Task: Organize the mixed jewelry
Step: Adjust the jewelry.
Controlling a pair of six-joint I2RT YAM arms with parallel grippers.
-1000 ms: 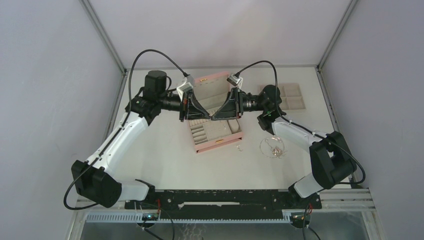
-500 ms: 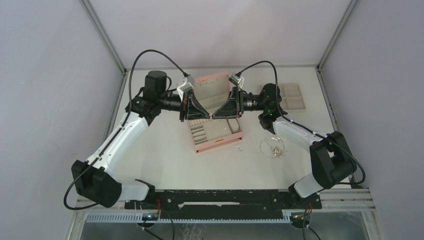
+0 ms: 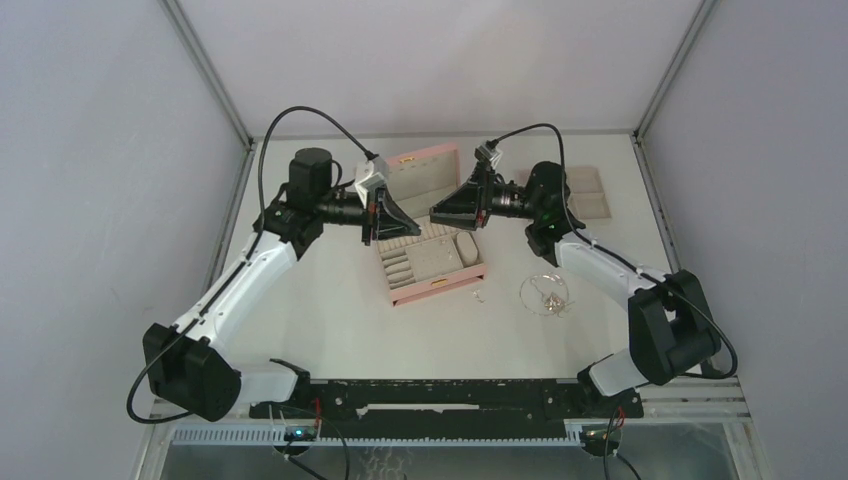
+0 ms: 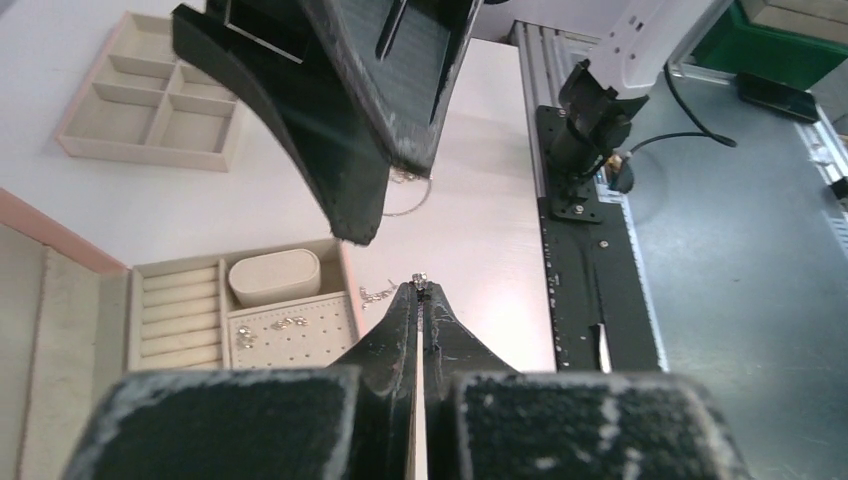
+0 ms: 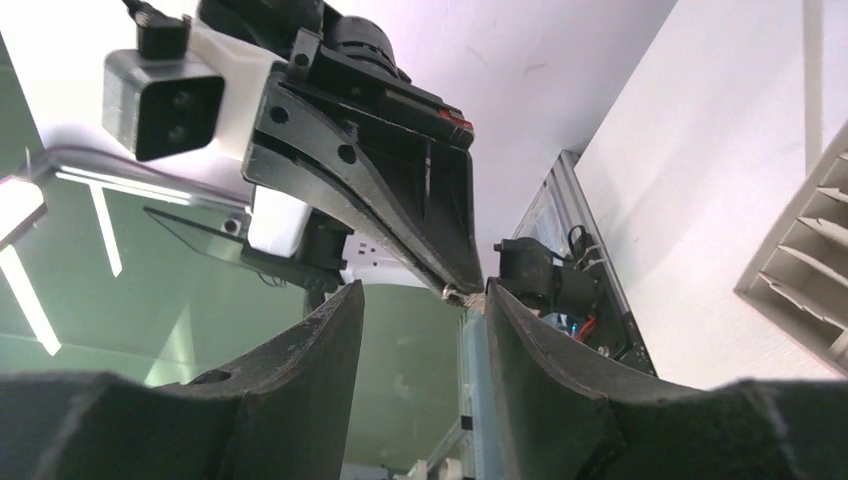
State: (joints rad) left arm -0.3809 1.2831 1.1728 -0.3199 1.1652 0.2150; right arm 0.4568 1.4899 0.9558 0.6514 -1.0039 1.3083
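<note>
A: Pincer states?
B: Left pincer [image 4: 420, 290]: clamped on tiny earring [image 4: 421, 282], aloft by pink box [image 3: 440, 285]. Right pincer [image 3: 437, 213]: spread, holding nothing.
A: Rest?
B: Earrings [image 4: 290, 322] in box's pin-pad compartment; necklace [image 3: 552, 300] loose on surface [image 3: 350, 320].

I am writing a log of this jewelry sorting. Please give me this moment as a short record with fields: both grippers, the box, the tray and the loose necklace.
left gripper: shut, pinching a tiny silver piece at its tips, raised over the box
right gripper: open, holds nothing, tips facing the left one's tips
pink jewelry box: open, lid up; a few silver pieces on its perforated pad
chain necklace: loose on the table, right of the box
beige compartment tray: far right, apart from the box
</note>
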